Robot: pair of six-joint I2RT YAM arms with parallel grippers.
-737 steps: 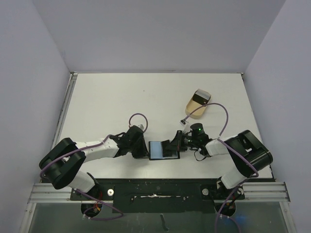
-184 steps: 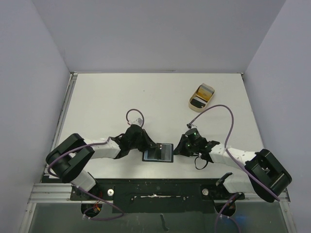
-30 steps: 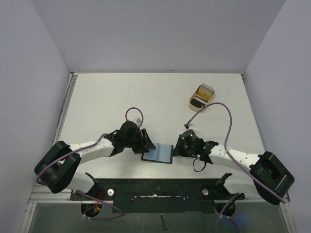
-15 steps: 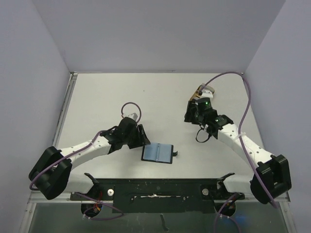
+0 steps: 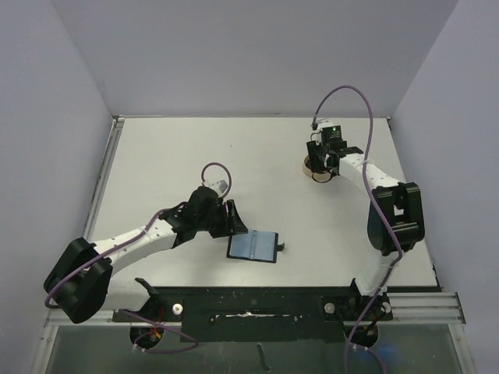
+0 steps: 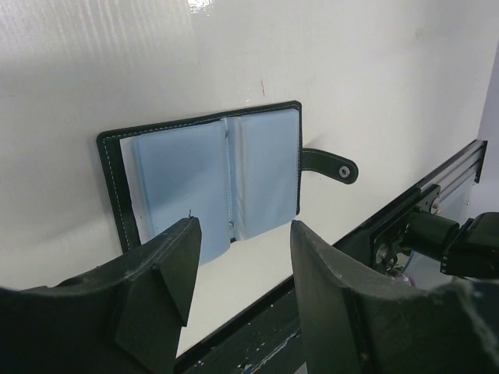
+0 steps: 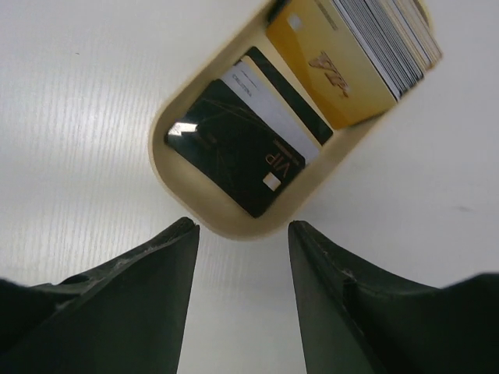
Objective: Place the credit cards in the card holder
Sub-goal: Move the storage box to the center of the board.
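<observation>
The card holder [image 5: 253, 246] lies open on the white table near the front edge, its bluish-grey panels [image 6: 210, 183] facing up and its strap tab [image 6: 327, 164] sticking out to the side. My left gripper [image 5: 232, 220] [image 6: 243, 230] hovers just left of it, open, with nothing between its fingers. The credit cards sit in a beige oval tray [image 7: 187, 199] at the back right: a black card [image 7: 234, 156] lies flat, and a tan-gold card [image 7: 331, 66] fronts an upright stack. My right gripper [image 5: 320, 167] [image 7: 242, 227] hangs open above the tray's near end, holding nothing.
Grey walls close the table in on the left, back and right. A black metal rail [image 6: 405, 226] runs along the near edge, close to the card holder. Purple cables [image 5: 343, 97] loop above both wrists.
My right arm has swung from beside the card holder to over the tray at the back right, and its jaws have widened. The left gripper has backed slightly off the holder.
</observation>
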